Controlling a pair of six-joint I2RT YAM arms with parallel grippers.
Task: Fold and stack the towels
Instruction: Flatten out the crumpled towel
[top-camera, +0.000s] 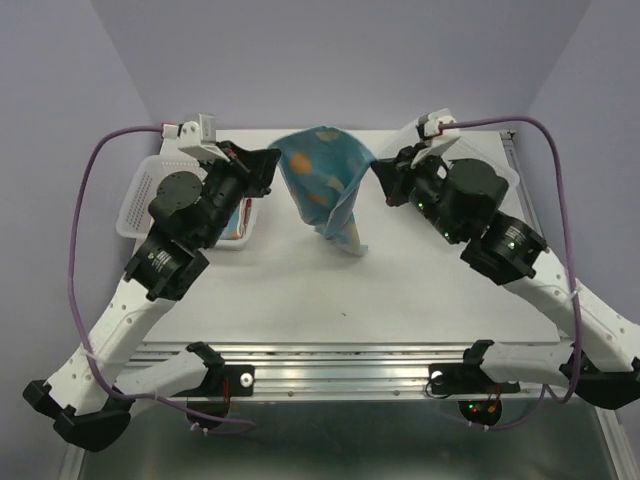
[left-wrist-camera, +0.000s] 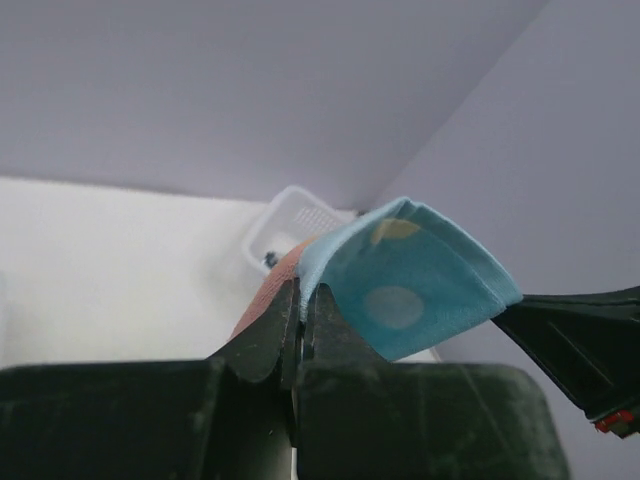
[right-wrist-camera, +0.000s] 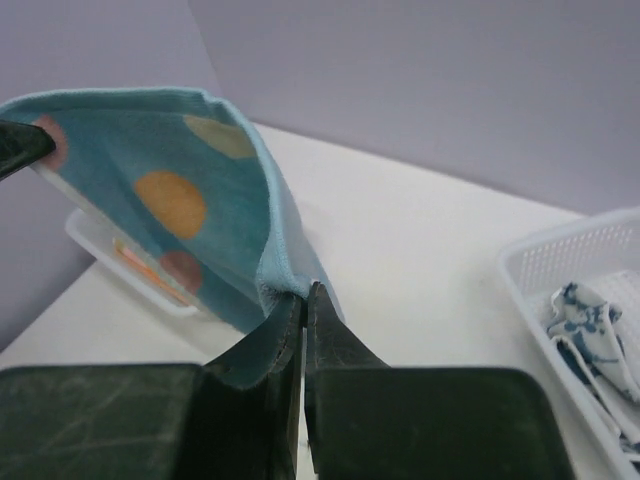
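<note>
A white table (top-camera: 300, 290) fills the overhead view, with pale violet walls behind it. Two black-and-white robot arms reach in from the near edge, the left arm (top-camera: 170, 250) and the right arm (top-camera: 500, 240), angled toward each other over the far middle of the table.

Between them hangs the dotted towel (top-camera: 325, 180), a blue cloth with orange and yellow dots. It is lifted by its top edge, which arches between the two grippers. The rest droops in a loose fold, with its lowest corner close to or touching the tabletop; which one cannot be told. Holding it up by two points probably lets the cloth hang open so it can be laid flat and folded. No fold looks made yet.

A white perforated basket (top-camera: 135, 205) sits at the table's left side, beside the left arm, with other coloured cloth in it. A second white basket (right-wrist-camera: 570, 260) shows on the right of the right wrist view. It holds a crumpled blue-and-white cloth (right-wrist-camera: 590, 320).

The left gripper (top-camera: 274, 158) is pinched closed on one top end of the dotted towel, its fingers pressed together on the hem. The right gripper (top-camera: 377, 160) is likewise clamped tight on the other end, with the hem caught between its tips.
</note>
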